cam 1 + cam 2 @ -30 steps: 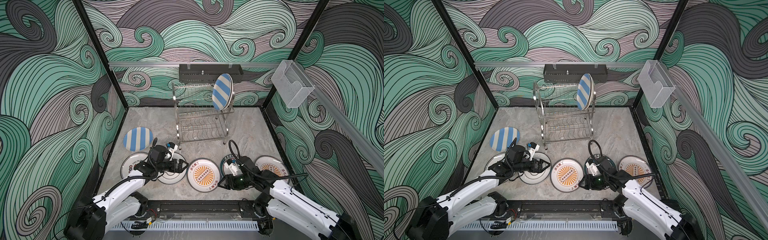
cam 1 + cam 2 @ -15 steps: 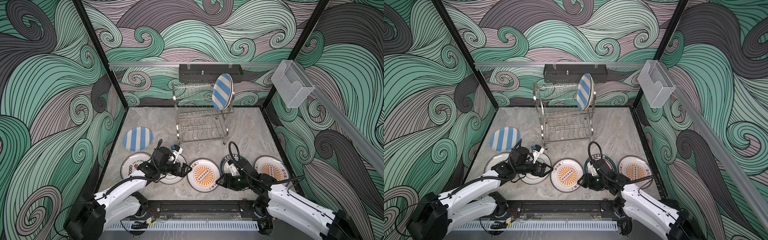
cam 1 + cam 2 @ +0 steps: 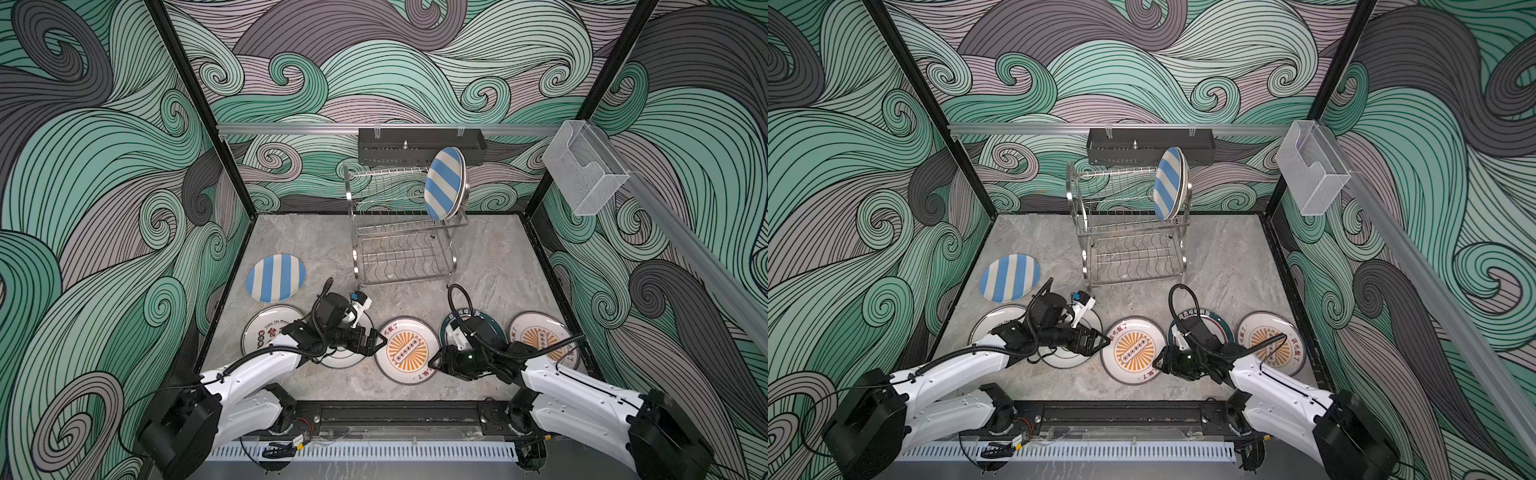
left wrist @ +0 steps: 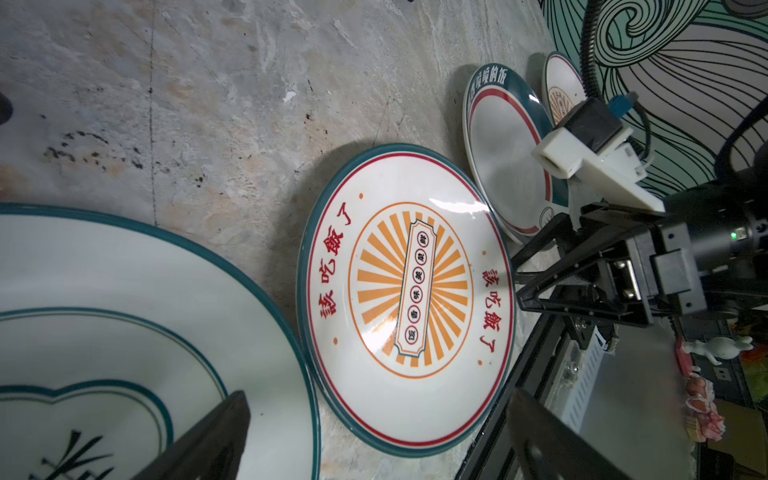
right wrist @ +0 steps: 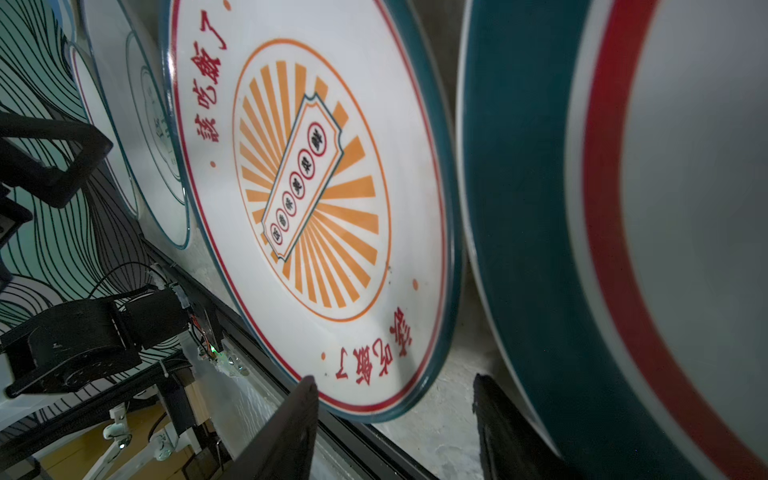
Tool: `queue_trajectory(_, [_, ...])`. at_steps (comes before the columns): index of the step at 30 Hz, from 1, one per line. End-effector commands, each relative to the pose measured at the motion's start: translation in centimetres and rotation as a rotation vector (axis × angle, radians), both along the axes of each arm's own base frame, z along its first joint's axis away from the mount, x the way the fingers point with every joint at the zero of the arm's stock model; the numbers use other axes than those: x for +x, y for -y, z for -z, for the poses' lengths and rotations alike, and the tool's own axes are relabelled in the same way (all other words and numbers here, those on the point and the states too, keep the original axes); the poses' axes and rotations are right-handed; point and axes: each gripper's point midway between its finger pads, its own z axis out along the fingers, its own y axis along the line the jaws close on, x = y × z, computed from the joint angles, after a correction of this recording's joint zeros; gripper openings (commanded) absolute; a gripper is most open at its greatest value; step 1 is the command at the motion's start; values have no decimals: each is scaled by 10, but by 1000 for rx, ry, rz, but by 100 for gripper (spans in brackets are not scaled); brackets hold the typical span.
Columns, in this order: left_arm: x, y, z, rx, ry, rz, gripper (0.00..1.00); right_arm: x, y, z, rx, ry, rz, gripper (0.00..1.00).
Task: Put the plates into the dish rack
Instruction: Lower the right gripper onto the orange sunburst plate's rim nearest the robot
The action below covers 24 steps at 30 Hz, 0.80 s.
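Note:
The middle orange sunburst plate lies flat near the table's front edge. My left gripper is open at its left rim, and in the left wrist view the plate's near edge lies between the fingers. At the plate's right rim my right gripper is open; in the right wrist view the plate's rim sits between the fingers, untouched. A blue-striped plate stands in the dish rack's upper tier. Flat on the table are a blue-striped plate, two white plates, a green-rimmed plate and another sunburst plate.
A black perforated tray hangs on the back wall behind the rack. A white mesh basket is fixed to the right rail. The black front rail runs close under both grippers. Patterned walls enclose the table.
My left gripper has edged slightly right at the middle sunburst plate's left rim. The right gripper has edged left and lower to that plate's right rim.

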Motion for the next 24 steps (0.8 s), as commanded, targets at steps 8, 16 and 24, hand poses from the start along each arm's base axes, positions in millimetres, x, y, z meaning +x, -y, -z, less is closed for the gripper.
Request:
queue_trajectory(8, [3,14,-9,-5,28,62,99,9,-12,2,-4,-22,-8,60])
queue_trajectory(16, [-1,17,-9,-8,30,81,99,16,-12,4,-20,-32,34,45])
queue_trajectory(24, [-3,18,-10,-9,34,94,99,23,-3,-1,-11,-4,116,25])
